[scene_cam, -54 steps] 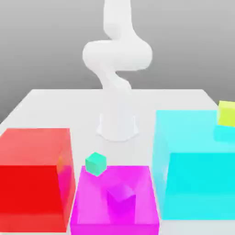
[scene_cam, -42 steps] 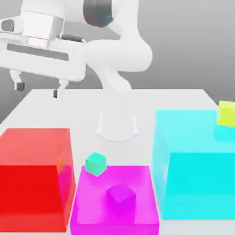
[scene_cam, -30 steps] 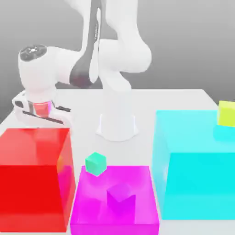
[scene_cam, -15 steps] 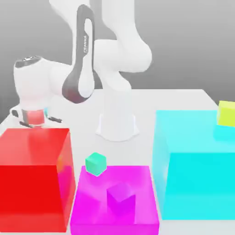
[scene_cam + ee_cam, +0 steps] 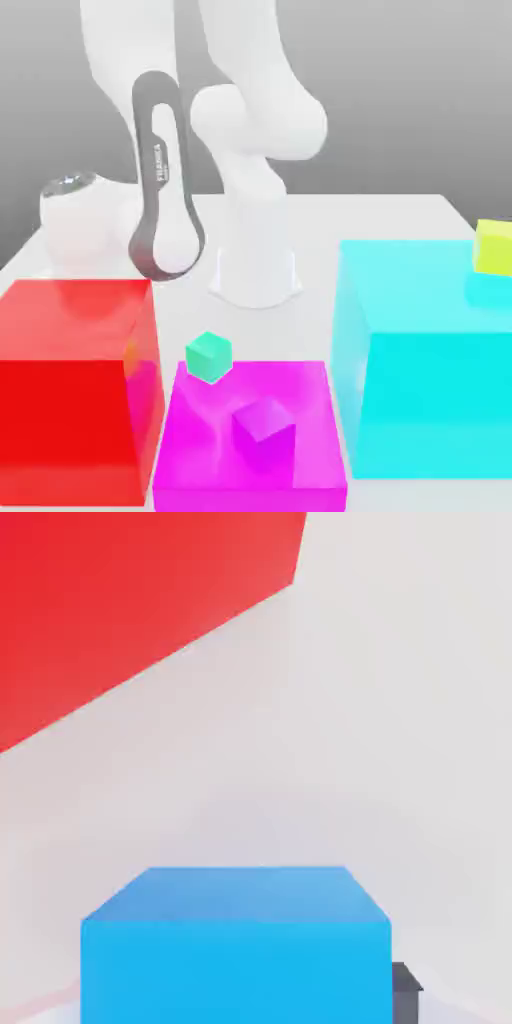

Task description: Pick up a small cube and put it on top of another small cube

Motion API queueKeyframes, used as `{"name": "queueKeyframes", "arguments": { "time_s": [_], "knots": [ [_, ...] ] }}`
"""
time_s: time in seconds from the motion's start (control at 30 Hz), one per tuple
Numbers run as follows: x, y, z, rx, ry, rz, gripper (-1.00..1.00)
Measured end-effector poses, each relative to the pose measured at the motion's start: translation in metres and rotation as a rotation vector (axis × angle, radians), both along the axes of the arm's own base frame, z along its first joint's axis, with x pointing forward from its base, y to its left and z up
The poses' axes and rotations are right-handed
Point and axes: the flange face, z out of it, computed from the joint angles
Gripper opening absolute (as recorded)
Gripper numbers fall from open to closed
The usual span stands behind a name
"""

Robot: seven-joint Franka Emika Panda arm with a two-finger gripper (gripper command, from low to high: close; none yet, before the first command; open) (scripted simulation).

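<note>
The blue cube [image 5: 235, 947] sits on the white table [image 5: 400, 712], close under the hand camera and squarely between the fingers; one dark fingertip [image 5: 405, 992] shows just beside its side face. A cube has no long axis to speak of. Its near face stands square to the hand, its top face level, so the fingers bear on two opposite flat sides. The gripper's fingers stand apart by the cube's width, and since the cube lies right in its span, I judge it pinched on the blue cube.

The big red block [image 5: 130, 602] stands near, apart from the cube. In the exterior view the hand is down behind this red block [image 5: 75, 390], on that view's left, so the cube lies hidden there.

The coming move turns on what is above and aside: lifting straight up clears the red block, and the likely resting cubes, the green cube [image 5: 209, 357] and the purple cube [image 5: 264, 420], lie toward the exterior view's right.
</note>
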Motion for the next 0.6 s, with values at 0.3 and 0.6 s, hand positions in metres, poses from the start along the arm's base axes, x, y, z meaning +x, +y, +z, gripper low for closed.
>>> {"name": "queueKeyframes", "arguments": {
  "time_s": [0.3,0.6],
  "knots": [
    [0.004,0.004,0.061,0.015,0.061,0.075,-1.0],
    [0.026,0.039,0.115,-0.007,0.22,0.162,-1.0]
  ]
}}
